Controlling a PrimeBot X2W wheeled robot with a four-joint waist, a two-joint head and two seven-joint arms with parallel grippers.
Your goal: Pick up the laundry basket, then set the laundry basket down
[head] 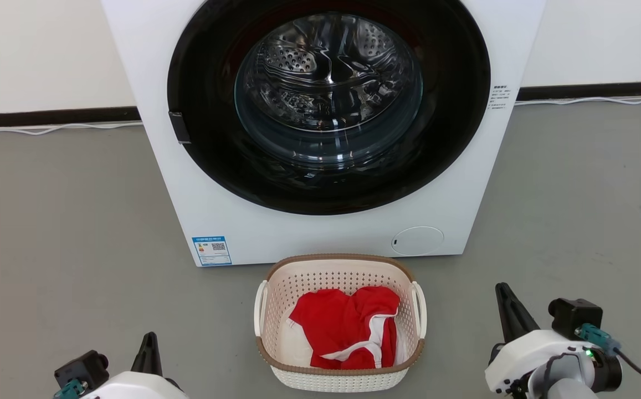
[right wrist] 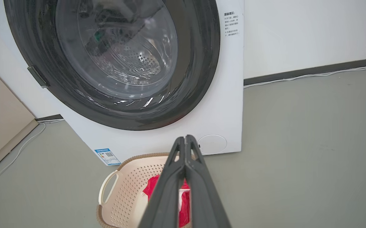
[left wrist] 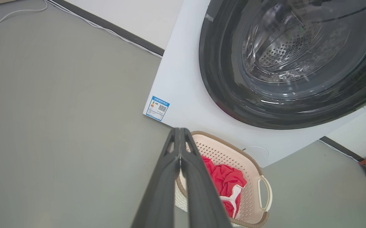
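The laundry basket (head: 326,277) is standing on the grey floor (head: 65,233), between the two pairs of fingers and apart from both; the left gripper (head: 150,339) is holding its fingers pressed together with nothing between them; the right gripper (head: 501,289) is doing the same, its fingers together and empty; a red garment (head: 348,327) with white trim is lying inside the basket; beyond the fingertips, just behind the basket, the white washing machine (head: 298,233) is facing them with its dark round door.

laundry basket (head: 340,381) holding red garment (head: 348,327), before washing machine (head: 298,233), grey floor (head: 49,233)
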